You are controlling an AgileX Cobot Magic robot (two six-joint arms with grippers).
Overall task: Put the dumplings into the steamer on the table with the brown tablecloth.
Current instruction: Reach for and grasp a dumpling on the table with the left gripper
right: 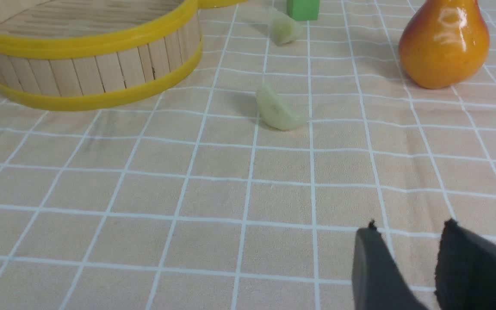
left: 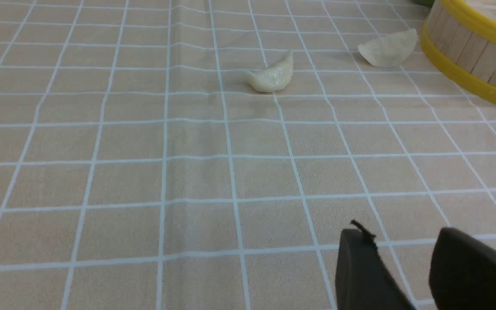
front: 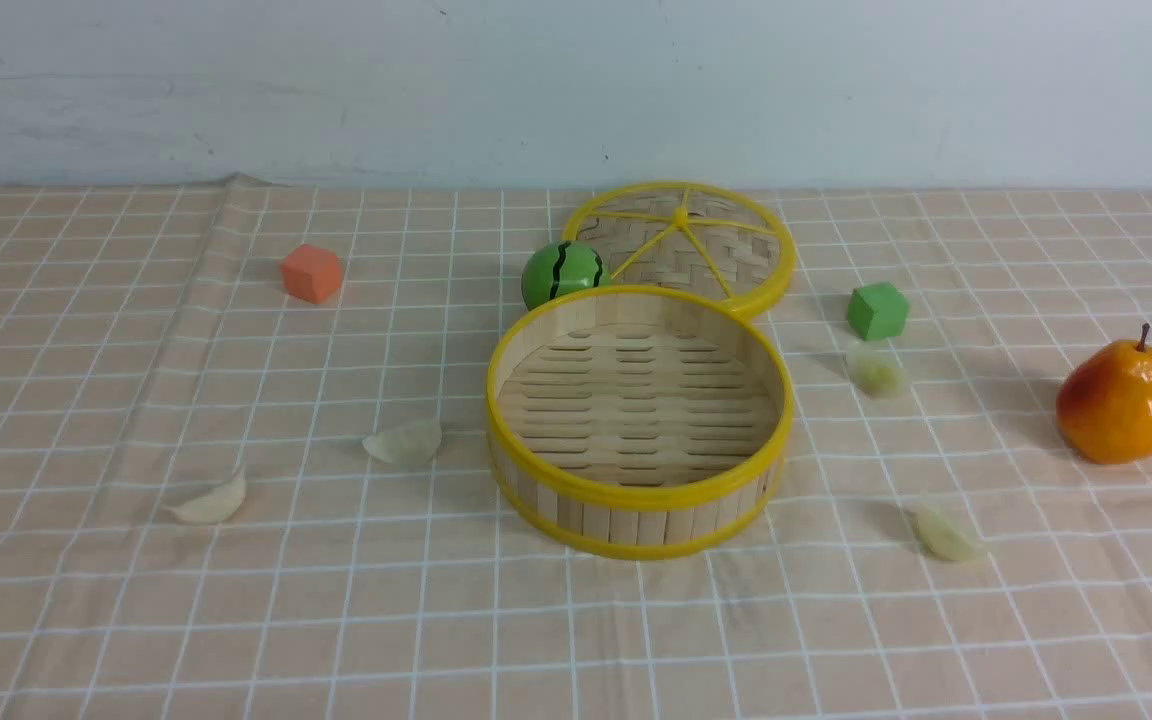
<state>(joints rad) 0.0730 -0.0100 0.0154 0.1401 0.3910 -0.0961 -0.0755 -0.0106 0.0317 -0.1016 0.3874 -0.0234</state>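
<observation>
The steamer (front: 636, 497) stands empty in the middle of the brown tablecloth (front: 136, 620). Two dumplings lie to its left (front: 404, 441) (front: 208, 502) and two to its right (front: 876, 370) (front: 946, 533). Neither gripper shows in the front view. In the left wrist view my left gripper (left: 403, 241) is open and empty, low over the cloth, well short of a dumpling (left: 271, 76) and another (left: 388, 48) beside the steamer wall (left: 472, 51). In the right wrist view my right gripper (right: 409, 230) is open and empty, short of a dumpling (right: 278, 113); another (right: 283, 28) lies farther off.
The flat woven lid (front: 696, 240) lies behind the steamer with a green striped ball (front: 563, 273) beside it. An orange cube (front: 312, 272) sits far left, a green cube (front: 877, 309) right of the lid, and an orange pear (front: 1118, 400) at the right.
</observation>
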